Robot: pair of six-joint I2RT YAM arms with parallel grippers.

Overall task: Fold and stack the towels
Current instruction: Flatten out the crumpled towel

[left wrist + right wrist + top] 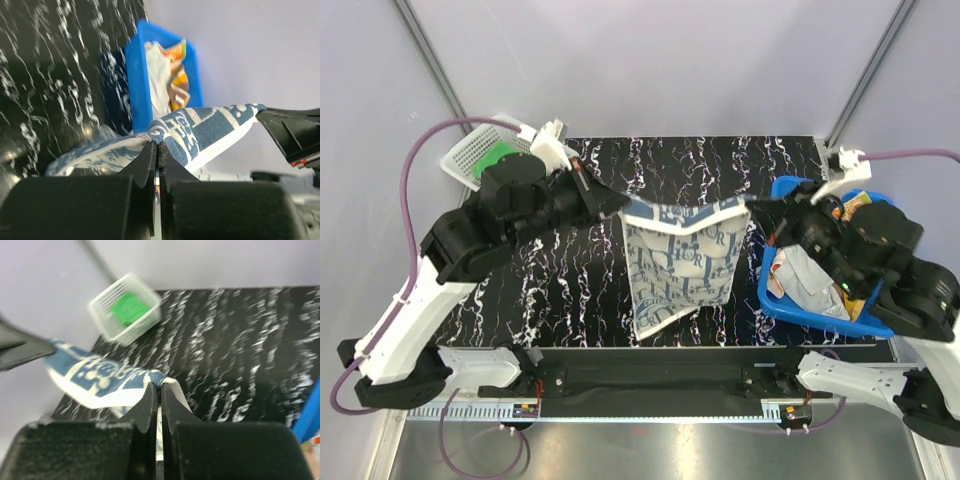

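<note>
A navy and white patterned towel hangs stretched between both grippers over the middle of the black table. My left gripper [618, 203] is shut on its upper left corner [150, 136]. My right gripper [752, 205] is shut on its upper right corner [161, 380]. The towel's lower part droops toward the near edge. A green towel [500, 154] lies in the white mesh basket [465, 165] at the far left. More towels [807, 280], white and orange, are heaped in the blue tub [818, 312] on the right.
The black marbled table [575, 290] ends in a black rail [650, 380] at the near edge between the arm bases. Cables run from both wrists. Grey walls close in behind the table.
</note>
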